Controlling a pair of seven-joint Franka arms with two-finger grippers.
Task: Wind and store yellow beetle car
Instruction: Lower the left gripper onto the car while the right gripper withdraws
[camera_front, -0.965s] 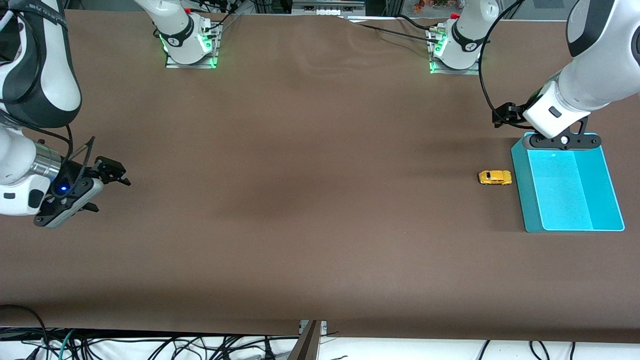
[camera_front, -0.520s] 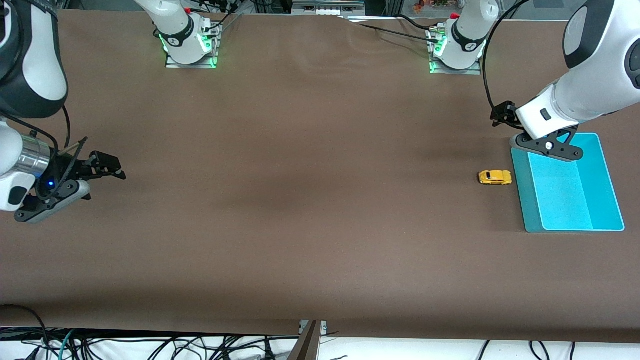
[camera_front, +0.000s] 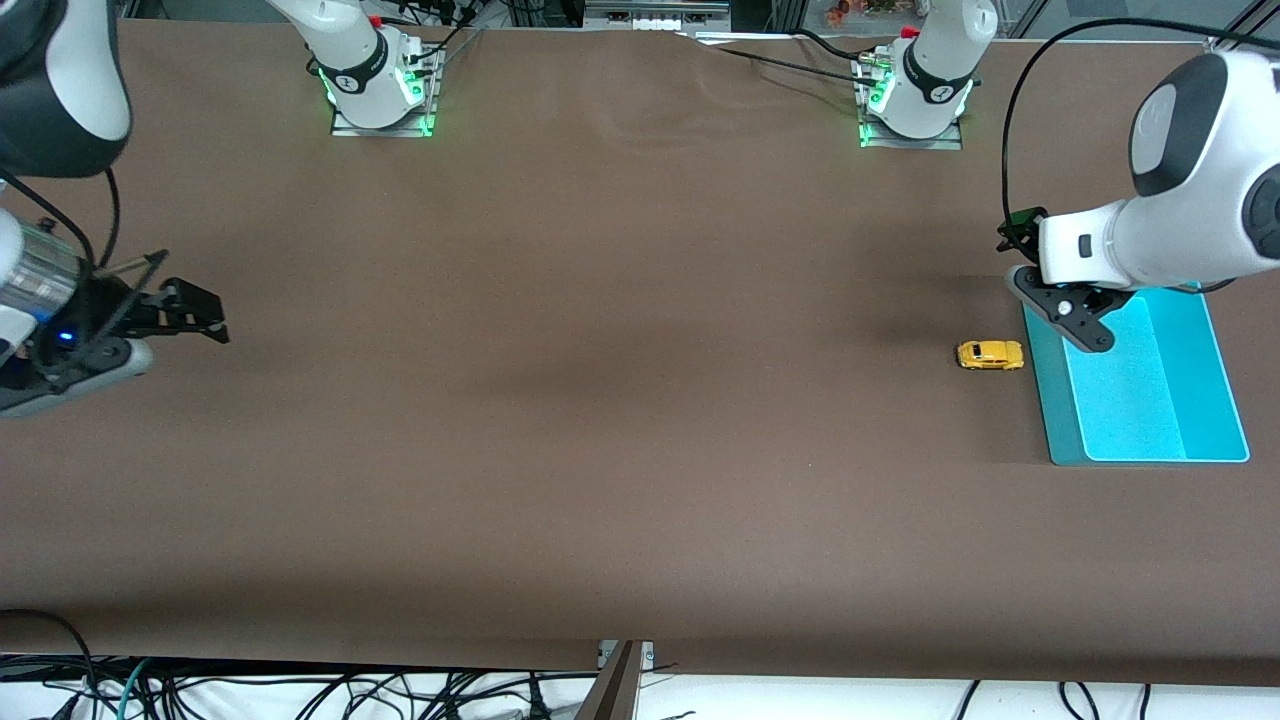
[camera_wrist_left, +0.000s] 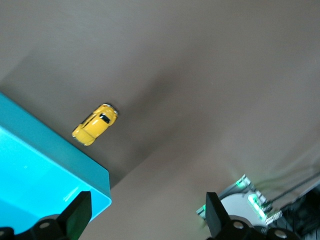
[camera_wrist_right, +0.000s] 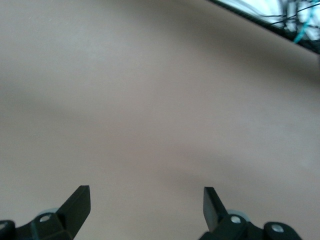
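Observation:
The yellow beetle car (camera_front: 990, 355) stands on its wheels on the brown table, just beside the cyan bin (camera_front: 1040, 390), on the bin's side toward the right arm's end. In the left wrist view the car (camera_wrist_left: 95, 124) shows close to the bin's wall (camera_wrist_left: 75, 160). My left gripper (camera_front: 1062, 312) hangs open and holds nothing, over the bin's corner close to the car; its own view shows the left gripper (camera_wrist_left: 148, 215) with jaws wide apart. My right gripper (camera_front: 205, 318) is open and holds nothing over bare table at the right arm's end; in its own view the right gripper (camera_wrist_right: 145, 202) sees tablecloth and the table's edge with cables beyond.
Both arm bases (camera_front: 380, 85) (camera_front: 910, 95) stand along the table's edge farthest from the front camera. Loose cables (camera_front: 300, 700) hang below the table's near edge. The brown cloth (camera_front: 600, 400) between the two grippers is bare.
The left gripper has turned and shifted from the bin's rim toward the corner near the car. The right gripper has drifted outward toward the right arm's end of the table. The car has not moved.

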